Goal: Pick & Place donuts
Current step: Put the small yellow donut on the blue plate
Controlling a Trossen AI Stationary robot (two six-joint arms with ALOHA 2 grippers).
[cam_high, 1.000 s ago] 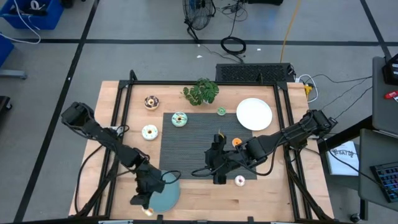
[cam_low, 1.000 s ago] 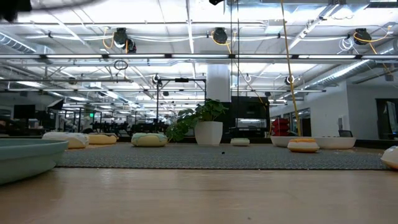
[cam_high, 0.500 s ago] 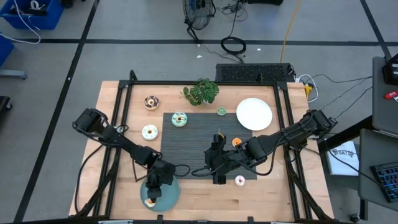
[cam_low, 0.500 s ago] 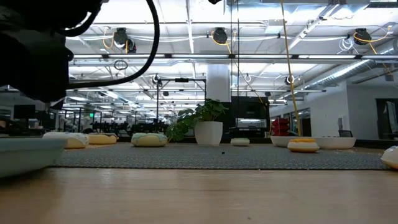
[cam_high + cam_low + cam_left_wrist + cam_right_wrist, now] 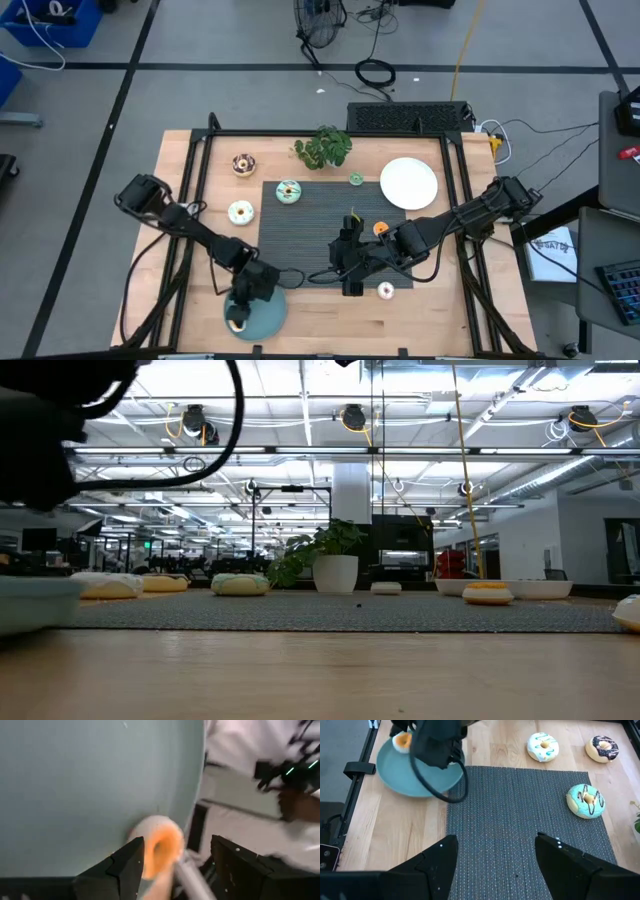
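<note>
Left gripper (image 5: pixel 238 322): over the near-left edge of the round teal plate (image 5: pixel 270 315) at the table's front, fingers (image 5: pixel 117 870) spread apart, nothing pinched between them. A small orange-iced toy ring donut (image 5: pixel 159 846) lies on that plate's edge between the fingers, close against the left one.

Right gripper (image 5: pixel 349 281): hovering above the near edge of the dark woven rectangular mat (image 5: pixel 310 215), fingers (image 5: pixel 432 865) spread wide, empty.

Donuts elsewhere:
- white-iced donut (image 5: pixel 386 290) on the bare wooden tabletop (image 5: pixel 440 310), just beside the right gripper;
- orange-iced donut (image 5: pixel 380 228) at the mat's right edge, near the right arm;
- teal-iced donut with dark stripes (image 5: pixel 289 191) on the mat's far-left corner;
- white donut with teal drizzle (image 5: pixel 241 212) on the wood left of the mat;
- brown chocolate-iced donut (image 5: pixel 244 163) farther back on the left;
- small green-iced donut (image 5: pixel 356 179) just beyond the mat's far edge.

Other items: round white plate (image 5: pixel 408 183) at far right; leafy green potted plant (image 5: pixel 322 147) at the far centre.
</note>
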